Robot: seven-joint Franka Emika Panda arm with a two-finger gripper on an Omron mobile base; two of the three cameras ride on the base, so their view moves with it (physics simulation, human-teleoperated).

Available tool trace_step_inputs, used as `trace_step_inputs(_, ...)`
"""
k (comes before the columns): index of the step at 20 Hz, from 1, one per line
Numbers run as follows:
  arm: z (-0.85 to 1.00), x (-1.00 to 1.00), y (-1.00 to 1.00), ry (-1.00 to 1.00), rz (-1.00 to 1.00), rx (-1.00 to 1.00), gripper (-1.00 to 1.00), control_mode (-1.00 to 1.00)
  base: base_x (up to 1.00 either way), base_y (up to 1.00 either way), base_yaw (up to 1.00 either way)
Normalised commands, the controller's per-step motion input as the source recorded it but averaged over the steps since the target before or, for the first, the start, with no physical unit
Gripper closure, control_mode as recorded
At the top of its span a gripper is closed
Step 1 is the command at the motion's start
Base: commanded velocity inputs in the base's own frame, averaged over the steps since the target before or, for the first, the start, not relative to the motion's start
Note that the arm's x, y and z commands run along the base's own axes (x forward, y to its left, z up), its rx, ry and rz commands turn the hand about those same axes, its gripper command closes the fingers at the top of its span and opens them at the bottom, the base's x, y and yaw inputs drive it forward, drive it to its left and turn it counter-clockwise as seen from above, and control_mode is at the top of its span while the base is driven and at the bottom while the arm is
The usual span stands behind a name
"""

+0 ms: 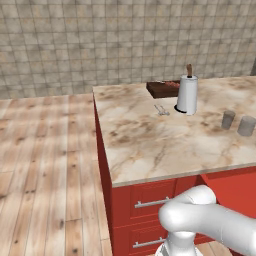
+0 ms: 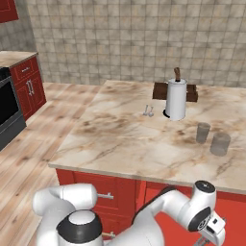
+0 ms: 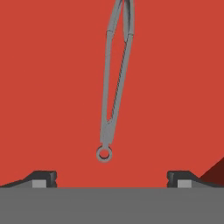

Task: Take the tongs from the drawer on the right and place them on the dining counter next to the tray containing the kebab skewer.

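while the hand (image 3: 111, 178) gapes, the tongs (image 3: 114, 83) run off frame.

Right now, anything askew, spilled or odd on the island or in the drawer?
Nothing stands out. The tongs lie flat on the red drawer floor, ahead of the open gripper. On the counter, the paper towel roll, tray and two cups stand upright, nothing spilled.
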Motion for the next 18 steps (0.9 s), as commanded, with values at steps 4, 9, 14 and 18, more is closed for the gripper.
trace_step_inputs(4,-0.19,0.03,-0.05,0.0,0.02,0.0,-1.0,-1.0,0.0,0.0,0.0)
trace_step_inputs(9,-0.18,0.01,-0.07,0.0,0.02,0.0,-1.0,-1.0,0.0,0.0,0.0)
trace_step_inputs(14,-0.18,0.03,-0.03,0.0,0.02,0.0,-1.0,-1.0,0.0,0.0,0.0)
trace_step_inputs(18,-0.17,0.06,0.0,0.0,0.02,0.0,-1.0,-1.0,0.0,0.0,0.0)
